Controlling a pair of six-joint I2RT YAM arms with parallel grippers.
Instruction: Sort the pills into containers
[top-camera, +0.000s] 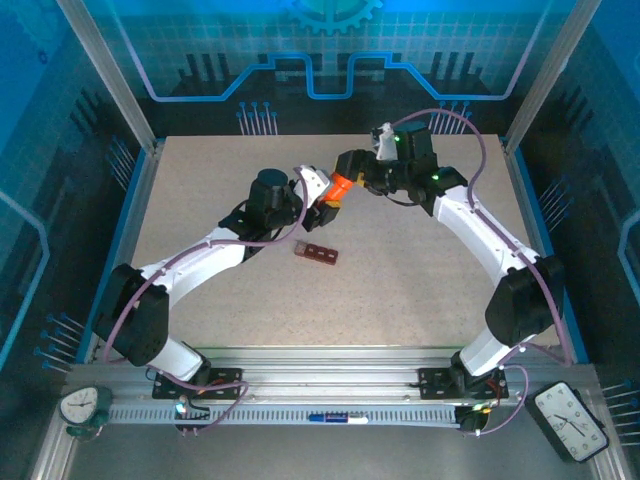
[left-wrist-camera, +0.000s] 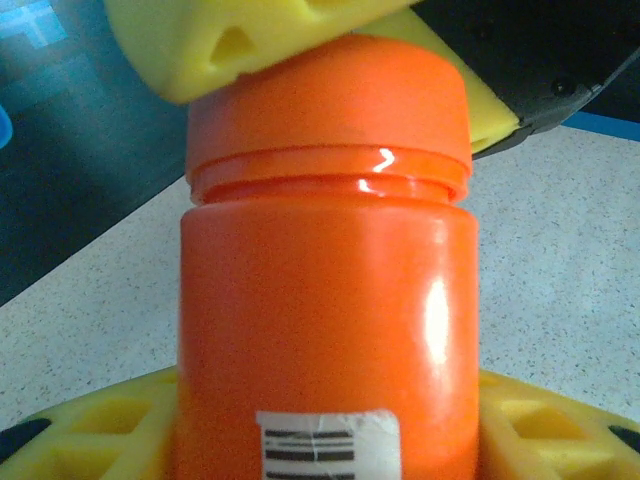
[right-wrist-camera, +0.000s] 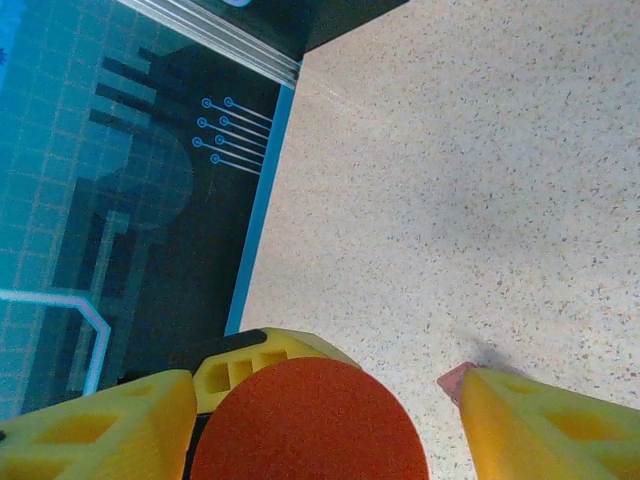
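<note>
The containers (top-camera: 317, 253) are a dark reddish-brown strip lying flat on the table, just in front of both grippers. My left gripper (top-camera: 328, 203) is shut on the body of an orange pill bottle (left-wrist-camera: 325, 300) and holds it above the table; its yellow fingers (left-wrist-camera: 90, 430) press both sides. My right gripper (top-camera: 352, 168) straddles the bottle's orange cap (right-wrist-camera: 310, 425). The cap lies against the left finger (right-wrist-camera: 100, 430), and bare table shows between it and the right one, so the jaws stand open. What is inside the bottle is hidden.
The speckled beige table (top-camera: 420, 270) is walled by an aluminium frame with blue panels (right-wrist-camera: 120, 180). A pinkish corner (right-wrist-camera: 452, 378) peeks from behind the right finger. Two clocks (top-camera: 575, 418) and a pen (top-camera: 335, 417) lie on the front rail.
</note>
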